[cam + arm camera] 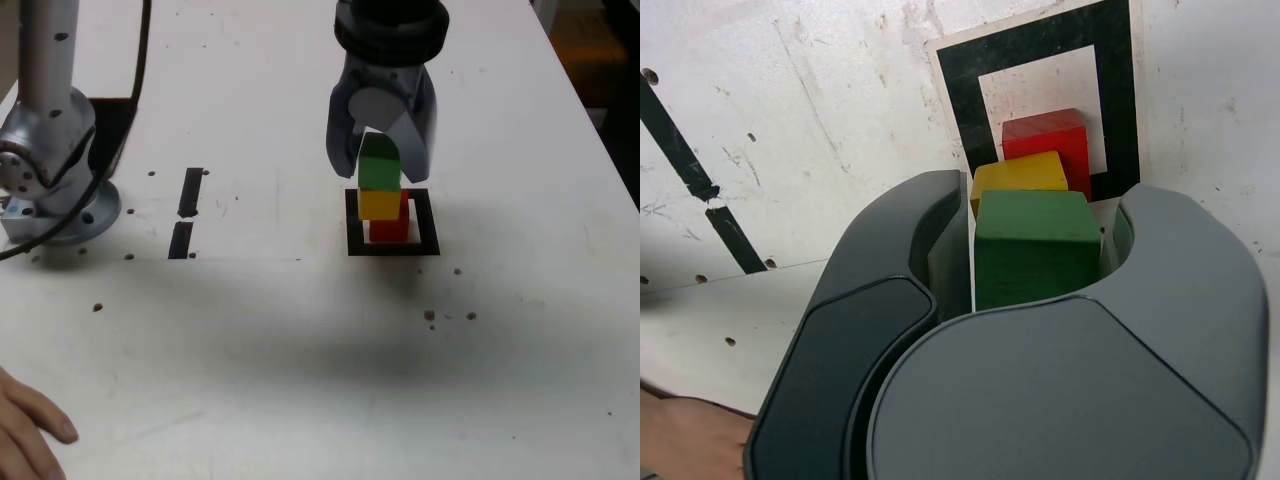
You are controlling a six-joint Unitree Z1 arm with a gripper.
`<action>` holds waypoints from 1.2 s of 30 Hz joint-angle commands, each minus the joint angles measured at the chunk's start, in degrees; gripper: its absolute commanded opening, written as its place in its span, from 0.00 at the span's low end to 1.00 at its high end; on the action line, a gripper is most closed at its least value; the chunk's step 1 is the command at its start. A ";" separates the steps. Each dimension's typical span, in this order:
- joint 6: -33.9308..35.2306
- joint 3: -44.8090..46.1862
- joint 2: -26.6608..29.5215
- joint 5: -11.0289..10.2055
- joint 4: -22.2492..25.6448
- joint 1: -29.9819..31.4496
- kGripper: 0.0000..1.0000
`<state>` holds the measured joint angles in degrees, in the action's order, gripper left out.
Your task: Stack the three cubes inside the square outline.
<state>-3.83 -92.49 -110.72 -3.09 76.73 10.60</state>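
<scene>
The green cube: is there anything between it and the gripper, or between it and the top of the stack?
Nothing visible. The green cube sits between the gripper jaws, directly on the yellow cube, above the red cube inside the square outline.

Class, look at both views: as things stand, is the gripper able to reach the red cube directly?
Probably not. The red cube sits at the bottom of the stack inside the square outline, with the yellow cube and green cube above it, and the gripper straddles the green one.
</scene>
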 commanded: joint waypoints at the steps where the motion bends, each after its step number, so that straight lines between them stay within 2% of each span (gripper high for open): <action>1: -0.14 -0.26 -0.07 -0.07 -0.11 -0.14 0.64; 13: -0.82 -0.82 0.29 -0.50 -0.32 -0.14 0.72; 22: -0.64 -1.15 1.26 -2.62 0.97 -0.14 0.81; 25: -0.01 -1.60 1.65 -4.24 2.74 -0.14 0.85; 29: 1.23 -3.26 2.40 -7.72 7.07 -0.14 0.89; 30: 1.67 -3.88 2.85 -9.16 8.89 -0.14 0.89; 33: 3.37 -3.79 5.27 -12.78 13.68 -0.14 0.90; 36: 5.55 -1.02 8.26 -14.41 16.16 -0.40 0.90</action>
<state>1.35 -94.23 -103.74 -17.33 91.89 10.50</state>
